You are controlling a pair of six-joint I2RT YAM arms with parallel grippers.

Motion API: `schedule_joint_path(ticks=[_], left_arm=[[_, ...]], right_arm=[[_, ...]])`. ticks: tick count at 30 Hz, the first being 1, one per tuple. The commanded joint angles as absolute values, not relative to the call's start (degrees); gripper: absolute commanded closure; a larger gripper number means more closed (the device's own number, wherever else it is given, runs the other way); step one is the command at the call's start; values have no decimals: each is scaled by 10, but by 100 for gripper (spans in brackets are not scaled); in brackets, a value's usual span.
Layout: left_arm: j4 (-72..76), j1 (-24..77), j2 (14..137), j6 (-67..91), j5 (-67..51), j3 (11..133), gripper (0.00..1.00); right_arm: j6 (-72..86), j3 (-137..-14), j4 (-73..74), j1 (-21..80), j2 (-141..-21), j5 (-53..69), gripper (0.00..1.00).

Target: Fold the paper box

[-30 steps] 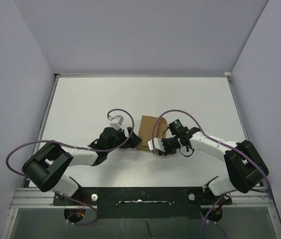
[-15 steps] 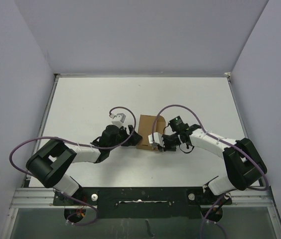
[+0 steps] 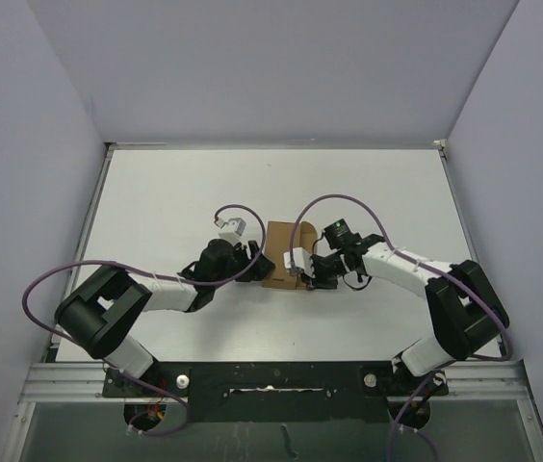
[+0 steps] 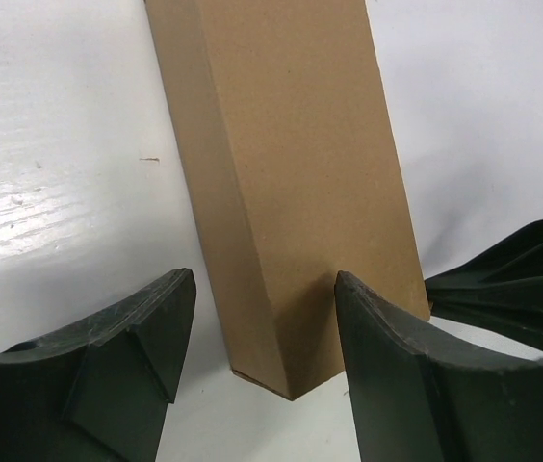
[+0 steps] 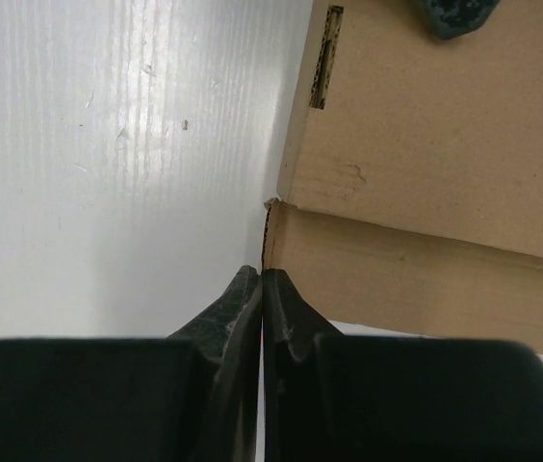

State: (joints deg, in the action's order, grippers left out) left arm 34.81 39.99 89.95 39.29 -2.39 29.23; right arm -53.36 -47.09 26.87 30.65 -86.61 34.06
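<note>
The paper box (image 3: 284, 255) is a plain brown cardboard piece, partly folded, lying mid-table between both arms. In the left wrist view its tall brown panel (image 4: 291, 173) rises with a folded corner between my left gripper's (image 4: 264, 327) jaws. Those jaws stand apart: the right finger (image 4: 387, 356) is close against the cardboard, and white table shows beside the left finger (image 4: 146, 327). My left gripper (image 3: 257, 262) is at the box's left side. My right gripper (image 3: 305, 269) is at its right side. That gripper (image 5: 262, 274) is shut, tips at the corner of a folded strip of the box (image 5: 426, 144), its thin edge between them.
The white table (image 3: 175, 192) is walled by grey panels at the left, back and right. Purple cables (image 3: 334, 207) loop above both wrists. Part of the right arm (image 4: 512, 279) shows dark beyond the box in the left wrist view.
My left gripper has moved right up to the box and its jaws have narrowed. My right gripper has shut and moved only slightly at the box's right edge.
</note>
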Motion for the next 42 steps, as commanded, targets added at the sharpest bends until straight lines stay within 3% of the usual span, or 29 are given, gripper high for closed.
schedule_joint_path(ticks=[1, 42], left_arm=[[344, 401, 915, 385, -28, 319, 42], [296, 419, 942, 396, -26, 355, 50]], right_arm=[[-501, -506, 279, 300, -877, 348, 100], [-407, -568, 294, 317, -901, 354, 100]])
